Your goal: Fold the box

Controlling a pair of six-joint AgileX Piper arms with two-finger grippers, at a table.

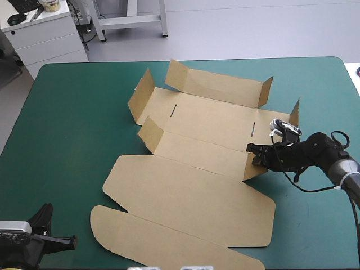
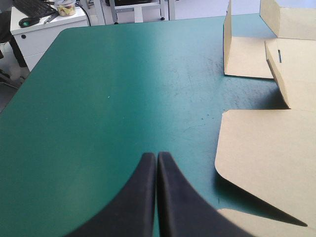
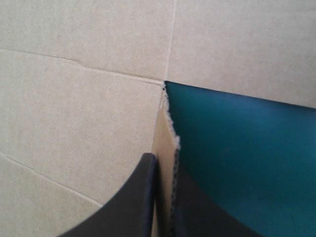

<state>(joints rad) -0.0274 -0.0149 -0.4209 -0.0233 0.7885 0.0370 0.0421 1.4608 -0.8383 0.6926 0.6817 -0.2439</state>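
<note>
The right gripper (image 1: pixel 257 156) was clamped on the box (image 1: pixel 197 121). In the right wrist view its black fingers (image 3: pixel 133 207) stood all but together, with the raw edge of a board flap pinched between them.

Directions below take 12 o'clock as the table's far edge, read from the high view.

The gripped part was a short end flap (image 1: pixel 250 172), raised upright at the 3 o'clock end of the box's middle strip. The right arm reached it from the table's 4 o'clock side.

The left gripper (image 2: pixel 157 157) was closed on nothing, its two fingers meeting in one pointed arch. It was held raised at the table's 7 o'clock corner, over the bare teal-green cover (image 1: pixel 67 124), clear of the board. The nearest brown edge lay toward its 2 o'clock.

The box lay near the middle of the table as one cut brown sheet, partly raised:
- The far wall (image 1: pixel 219 85) stood tilted up at 12 o'clock, with a tab bent at each end.
- A side flap (image 1: pixel 140 101) stood up at 10 o'clock.
- A small tab (image 1: pixel 151 134) stood up at the 9 o'clock end of the middle strip.
- The broad lid panel (image 1: pixel 185 197) lay flat toward 6 o'clock.
- The rounded tuck flap (image 1: pixel 157 244) lay flat at the table's near edge.
</note>
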